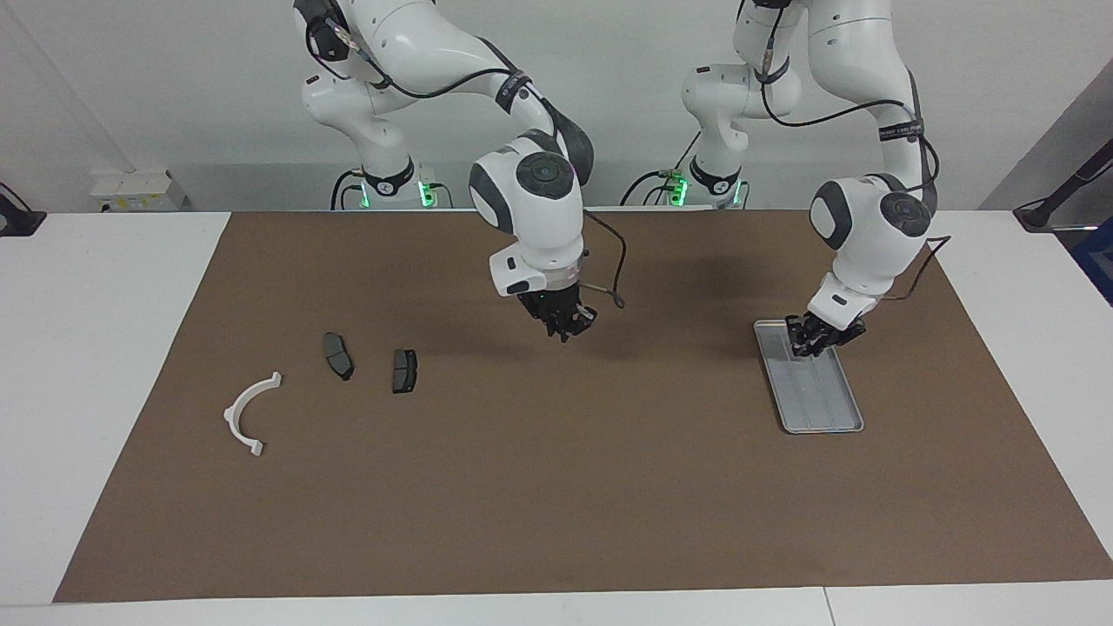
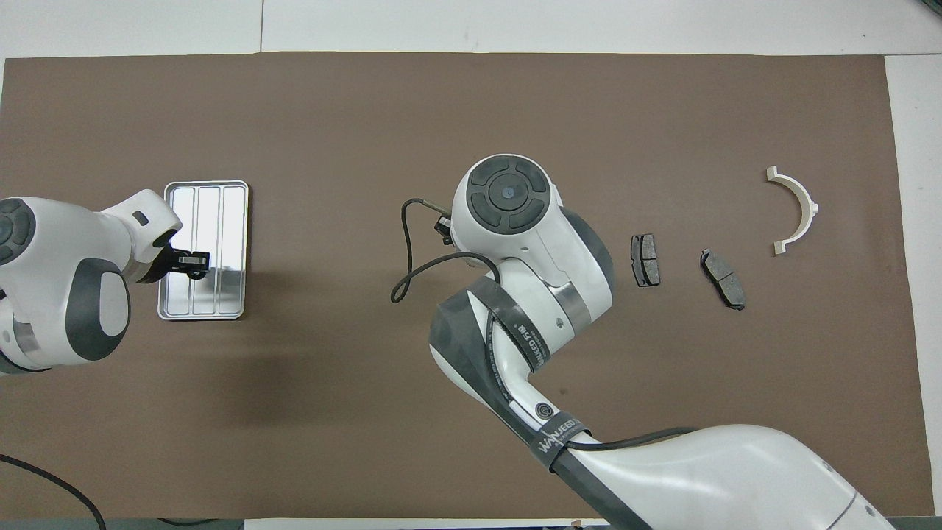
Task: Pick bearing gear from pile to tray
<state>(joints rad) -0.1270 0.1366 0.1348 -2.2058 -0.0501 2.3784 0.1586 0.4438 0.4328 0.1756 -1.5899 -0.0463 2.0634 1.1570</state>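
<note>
The tray [image 1: 822, 400] [image 2: 221, 221] lies on the brown mat toward the left arm's end of the table. My left gripper [image 1: 809, 348] [image 2: 195, 261] is low over the tray's end nearer to the robots. No bearing gear shows in the open, and whether one sits in that gripper I cannot tell. What is left of the pile lies toward the right arm's end: a white half-ring bracket [image 1: 233, 409] [image 2: 809, 206] and two dark brake pads [image 1: 337, 355] [image 1: 404, 370] [image 2: 645, 260] [image 2: 723, 278]. My right gripper [image 1: 567, 330] hangs closed on something over the bare mat's middle; its own wrist hides it in the overhead view.
The brown mat [image 1: 556, 504] covers most of the white table. A loose cable [image 2: 412, 250] loops off the right wrist. A white box [image 1: 139, 189] stands at the table's back corner, off the mat.
</note>
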